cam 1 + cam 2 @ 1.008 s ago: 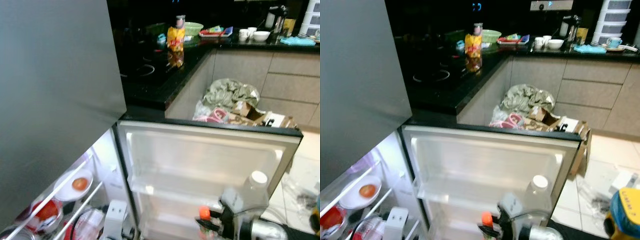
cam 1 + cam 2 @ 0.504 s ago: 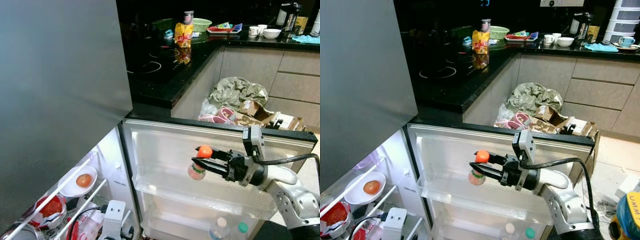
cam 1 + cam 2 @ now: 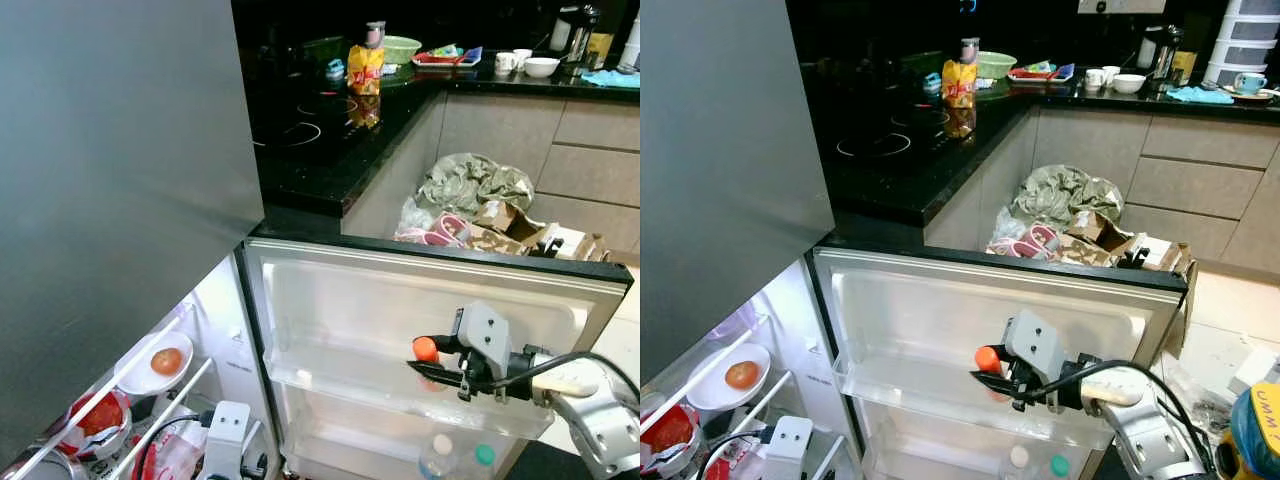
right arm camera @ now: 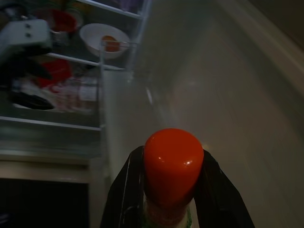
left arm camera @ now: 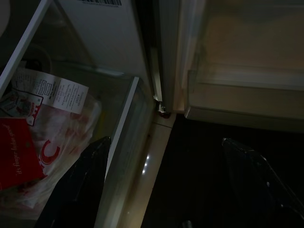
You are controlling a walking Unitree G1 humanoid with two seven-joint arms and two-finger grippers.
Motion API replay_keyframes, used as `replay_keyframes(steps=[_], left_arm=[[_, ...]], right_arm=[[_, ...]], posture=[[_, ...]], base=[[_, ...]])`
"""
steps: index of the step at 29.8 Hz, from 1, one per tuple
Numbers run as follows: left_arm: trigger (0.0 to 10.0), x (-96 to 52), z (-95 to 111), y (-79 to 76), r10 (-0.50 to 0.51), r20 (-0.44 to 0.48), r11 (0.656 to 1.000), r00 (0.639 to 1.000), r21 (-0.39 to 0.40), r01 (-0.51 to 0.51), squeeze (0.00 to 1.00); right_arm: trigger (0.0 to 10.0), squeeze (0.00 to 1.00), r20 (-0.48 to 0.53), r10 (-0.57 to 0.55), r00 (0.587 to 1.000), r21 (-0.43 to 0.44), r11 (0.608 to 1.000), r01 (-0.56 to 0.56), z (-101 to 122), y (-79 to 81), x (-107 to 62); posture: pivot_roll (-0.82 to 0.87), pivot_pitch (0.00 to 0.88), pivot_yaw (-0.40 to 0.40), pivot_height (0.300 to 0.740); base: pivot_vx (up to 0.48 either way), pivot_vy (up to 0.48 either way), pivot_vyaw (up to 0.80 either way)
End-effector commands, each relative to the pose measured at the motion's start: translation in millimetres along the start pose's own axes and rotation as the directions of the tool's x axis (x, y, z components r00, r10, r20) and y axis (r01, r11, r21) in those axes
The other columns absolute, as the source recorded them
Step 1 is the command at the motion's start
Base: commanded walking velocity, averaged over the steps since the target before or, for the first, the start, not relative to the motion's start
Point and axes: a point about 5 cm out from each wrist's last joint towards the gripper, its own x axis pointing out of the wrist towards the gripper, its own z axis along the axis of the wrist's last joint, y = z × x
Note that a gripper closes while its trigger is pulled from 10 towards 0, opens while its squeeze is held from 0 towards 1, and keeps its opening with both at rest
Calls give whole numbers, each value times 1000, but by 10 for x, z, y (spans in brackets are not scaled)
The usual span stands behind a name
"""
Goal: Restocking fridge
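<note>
- Fridge interior, far left: wire shelves w/ a white bowl holding a tomato-like fruit; red packet below it. Not part of the step in hand, judging by where the arm works.
- Left gripper: hangs idle low by the fridge's bottom corner, near the door hinge; fingers spread wide apart, nothing between them.
- Fridge door: swung open toward the robot; upper door shelf runs along its inner face, its left end bare.
- Bottle w/ orange-red cap: held just above/inside the upper door shelf, right of middle, roughly upright; body mostly hidden behind the shelf's front lip & the gripper.
- Right gripper: fingers closed tight on the bottle's neck just under the cap, clear in the right wrist view.
- Lower door shelf: two bottles already standing at its right end, white cap & green cap.
- Bench behind, top edge: snack bag, green bowl, cups; unrelated.
- Step, I'd say: placing the bottle in the upper door shelf, near done.
- Next calls for: lower till base sits on the shelf floor, keep it upright, then open fingers & pull back w/o clipping the front lip.
</note>
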Motion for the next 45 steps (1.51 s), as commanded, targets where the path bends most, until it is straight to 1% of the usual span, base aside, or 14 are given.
replay_keyframes(steps=[1,5,8,12,18,22,27,30,33,39,40,41,43,45], left_arm=[[10000,-16,-35,38,3,-11,1000,1000,8,-3,0],[10000,-17,-35,37,-3,-11,1000,1000,19,3,0],[10000,-21,-43,47,-3,-14,1000,1000,25,4,0],[10000,-25,-45,66,-1,-15,1000,1000,26,2,0],[10000,-19,-25,72,-2,-10,1000,1000,25,2,0],[10000,-16,-23,57,-7,-10,1000,1000,26,7,0],[10000,-14,-18,58,-9,-10,1000,1000,28,9,0],[10000,-11,-5,67,-9,-8,1000,1000,29,9,0],[10000,-11,-3,69,-9,-7,1000,1000,29,9,0],[10000,-13,-5,75,-9,-8,999,1000,33,9,0],[10000,-12,-2,78,-9,-7,999,1000,33,9,0],[10000,-12,-2,78,-9,-7,999,1000,33,9,0],[10000,-12,6,84,-9,-4,999,1000,35,9,0],[10000,-11,12,91,-9,-2,999,1000,36,9,0]], right_arm=[[10000,0,13,-78,997,-68,995,78,12,-48,37],[10000,0,42,-153,987,-72,985,156,18,-97,59],[10000,0,28,-242,970,-98,965,244,-7,-167,58],[10000,0,8,-295,955,-106,950,294,-58,-220,32],[10000,0,-20,-309,951,-143,942,303,-171,-200,1],[10000,0,-69,-314,947,-157,941,300,-334,-139,-21],[10000,0,-117,-344,932,-144,934,326,-512,-102,-65],[10000,0,-158,-392,906,-118,919,377,-689,-73,-120],[10000,0,-160,-410,898,-117,911,395,-718,-67,-132],[10000,0,-135,-513,847,-39,857,513,-794,-74,-158],[10000,0,-129,-539,832,15,838,545,-809,-84,-161],[10000,0,-129,-539,832,15,838,545,-809,-84,-161],[10000,0,-130,-577,806,129,796,591,-840,-104,-168],[10000,0,-143,-594,792,177,772,611,-870,-118,-169]], posture=[[-131,57,34,740],[-125,59,38,740],[-124,58,41,740],[-124,58,41,740],[-124,58,45,740],[-126,56,48,740],[-126,53,51,740],[-124,51,52,740],[-123,51,54,740],[-119,52,57,740],[-119,53,58,740],[-119,53,58,740],[-116,53,59,740],[-114,51,61,740]], base=[[0,0,0],[0,0,0],[0,0,0],[0,0,0],[0,0,0],[0,0,0],[0,0,0],[0,0,0],[0,0,0],[0,0,0],[0,0,0],[0,0,0],[0,0,0],[0,0,0]])
